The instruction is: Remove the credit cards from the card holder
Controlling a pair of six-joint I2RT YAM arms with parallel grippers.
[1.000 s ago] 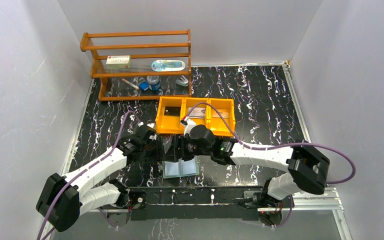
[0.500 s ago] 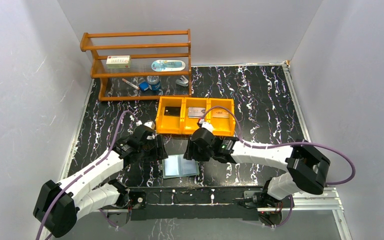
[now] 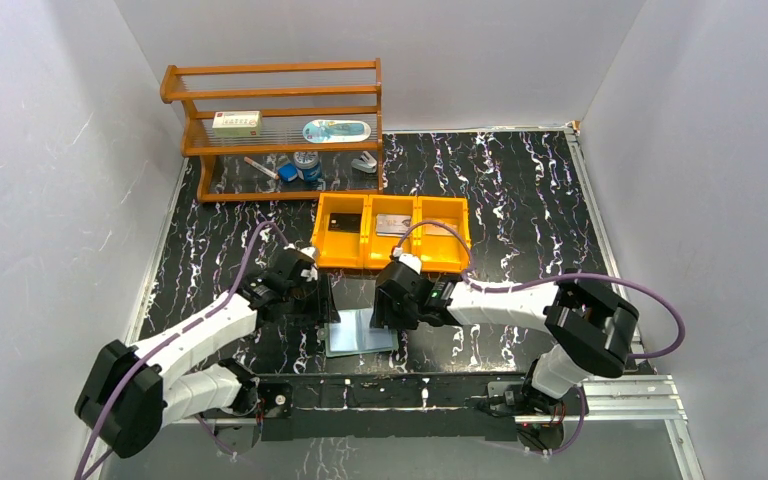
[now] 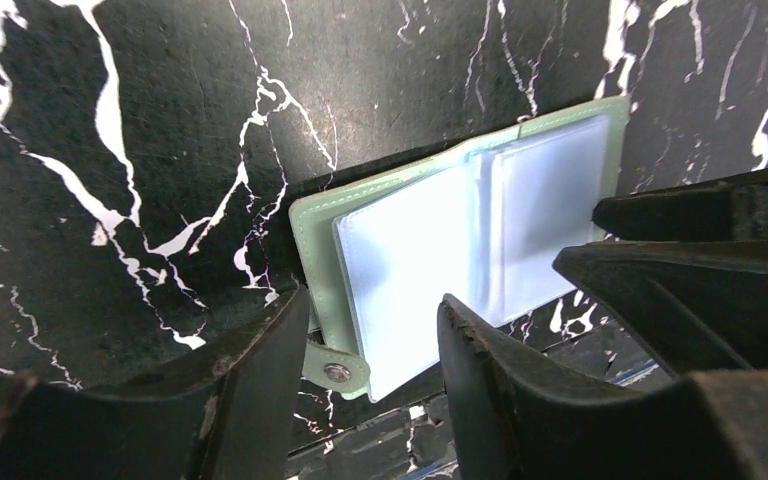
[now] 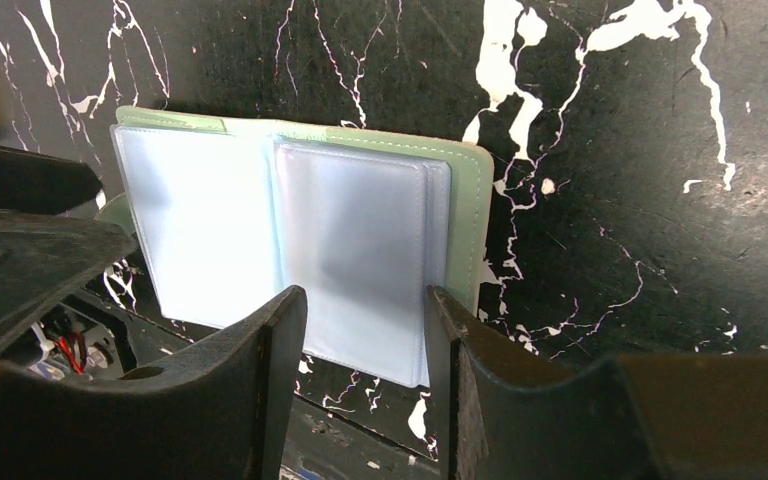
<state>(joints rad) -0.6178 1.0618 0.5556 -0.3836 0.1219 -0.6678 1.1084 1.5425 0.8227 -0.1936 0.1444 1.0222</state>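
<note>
Two grippers: we see the left gripper (image 4: 372, 305) and the right gripper (image 5: 365, 295), each with jaws apart and nothing between them, hovering over the same thing at the lower centre of the top view.
Card holder: the small, flat, muted-green two-panel card holder (image 3: 357, 338) lies spread open on the black white-veined marble table (image 3: 530, 200). Its pale glossy pockets (image 5: 355, 240) face up, and its snap tab (image 4: 335, 370) sits lower left in the left wrist view.
Pockets: we make out no card in them.
Cards: a thin black plastic card (image 3: 343, 224) lies in the left compartment of the orange three-compartment plastic tray (image 3: 368, 230) and a silver-grey card (image 3: 392, 222) in the middle one. We cannot read the right compartment.
Progress: we judge the removal done or nearly so.
Handling: we expect the holder to be light, floppy and slick on its plastic faces. The stitched green border or the tab offers the better hold.
</note>
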